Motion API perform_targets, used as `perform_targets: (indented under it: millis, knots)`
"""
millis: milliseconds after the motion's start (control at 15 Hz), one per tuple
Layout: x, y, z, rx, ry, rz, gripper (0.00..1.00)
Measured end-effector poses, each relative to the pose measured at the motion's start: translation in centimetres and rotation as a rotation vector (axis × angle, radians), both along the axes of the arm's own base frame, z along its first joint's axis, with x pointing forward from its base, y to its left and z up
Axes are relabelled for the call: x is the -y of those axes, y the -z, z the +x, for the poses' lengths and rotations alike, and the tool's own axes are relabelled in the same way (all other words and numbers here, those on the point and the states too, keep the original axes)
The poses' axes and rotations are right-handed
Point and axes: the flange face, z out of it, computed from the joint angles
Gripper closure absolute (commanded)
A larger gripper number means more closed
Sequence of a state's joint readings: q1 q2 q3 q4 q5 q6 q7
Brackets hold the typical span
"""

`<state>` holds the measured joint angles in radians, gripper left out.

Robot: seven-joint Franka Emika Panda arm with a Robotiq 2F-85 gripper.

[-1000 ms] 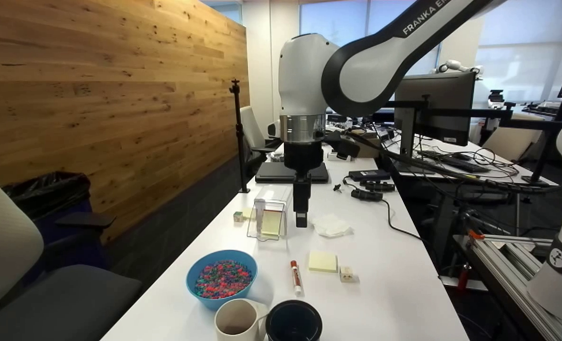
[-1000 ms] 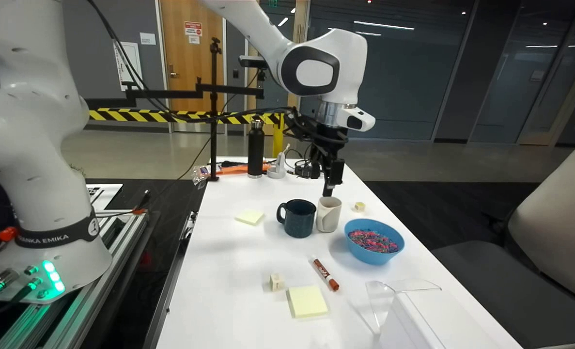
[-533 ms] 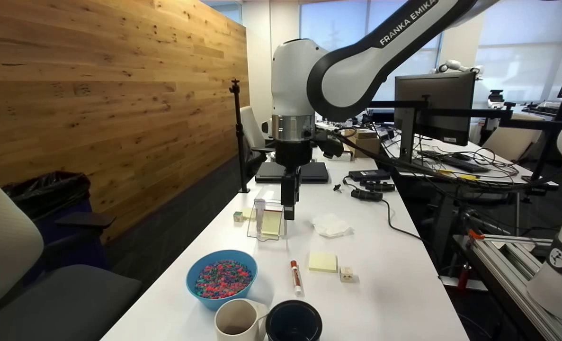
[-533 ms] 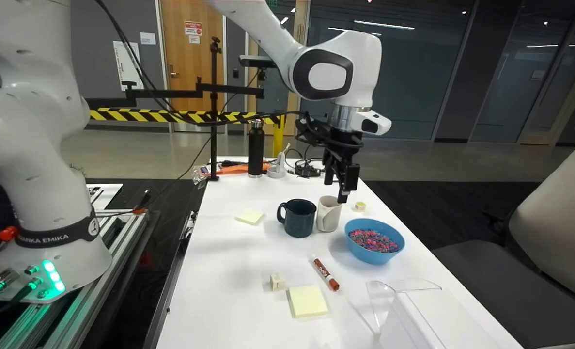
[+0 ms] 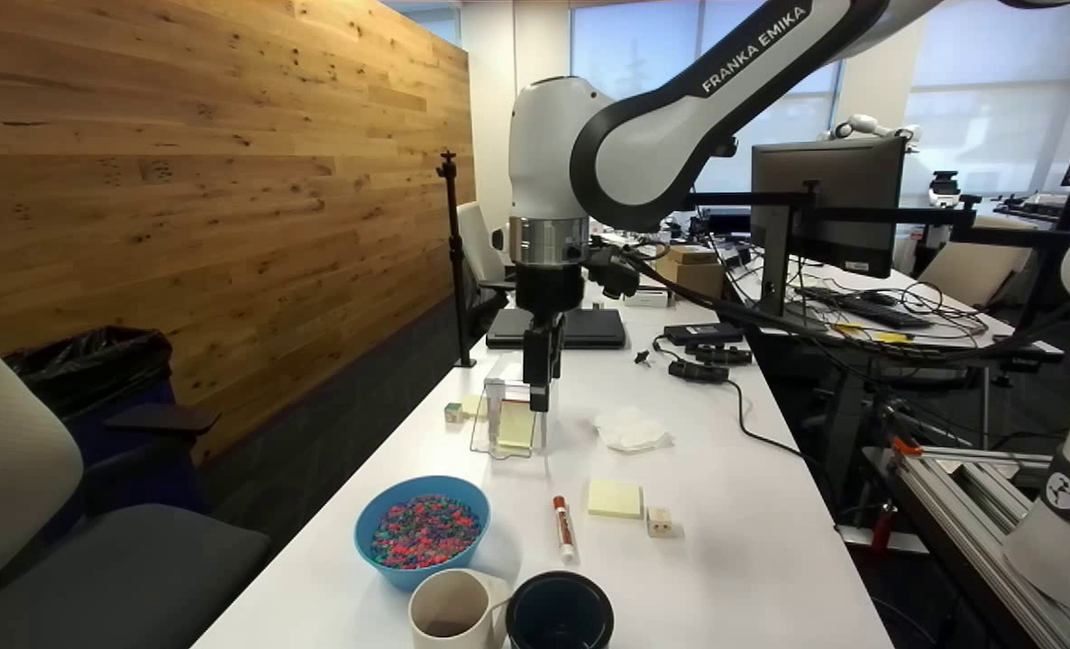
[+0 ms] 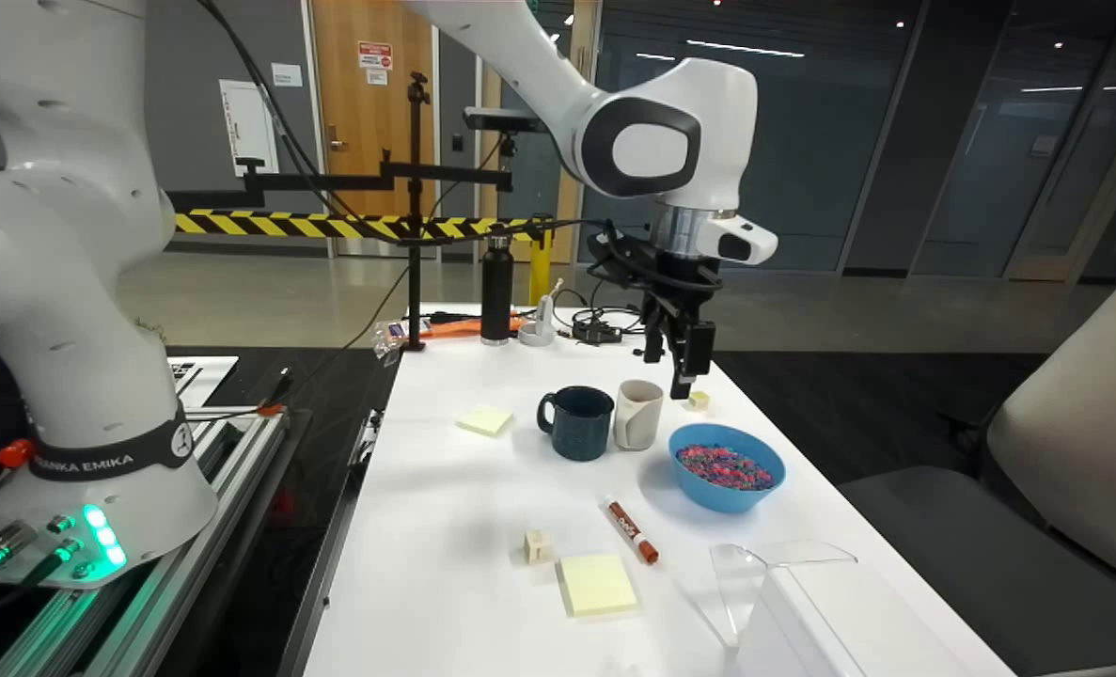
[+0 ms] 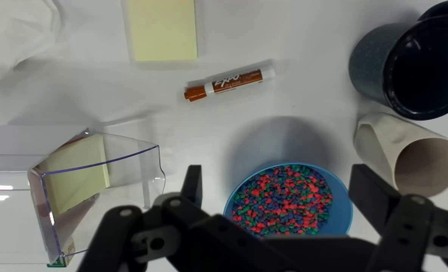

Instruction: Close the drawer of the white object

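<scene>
Jaws shift farther from the robot's base [image 6: 97,489]

Spread wide and holding nothing, they hover beyond the protruding drawer [image 7: 131,166] of the white box [image 7: 10,226] on the tabletop [image 6: 445,527], probably so placed to push that drawer home.

White table [image 5: 742,487] beneath box [image 6: 849,616], bowl [image 6: 722,500], marker [image 7: 229,84], dark mug [image 6: 583,425].

In an exterior view the gripper [image 6: 668,374] hangs, jaws apart, above the white table [image 6: 426,508], a beige mug [image 6: 636,423] stands between a dark mug [image 6: 580,428] and a blue bowl [image 6: 713,495], and the clear drawer [image 6: 739,581] juts from the white box [image 6: 872,616].
</scene>
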<state>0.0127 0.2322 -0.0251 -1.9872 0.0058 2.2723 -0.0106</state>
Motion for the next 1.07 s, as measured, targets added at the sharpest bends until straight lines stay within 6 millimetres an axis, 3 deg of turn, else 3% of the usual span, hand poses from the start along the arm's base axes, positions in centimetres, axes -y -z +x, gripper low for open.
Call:
perform_targets:
  millis: [333, 667, 1067]
  knots:
    - [-0.2, 0.4, 0.0, -0.007, -0.022, -0.002, 0.0]
    - [-0.5, 2.2, 0.3, -0.028, -0.092, -0.016, 0.0]
    - [0.0, 3.3, 2.1, 0.005, -0.102, -0.029, 0.0]
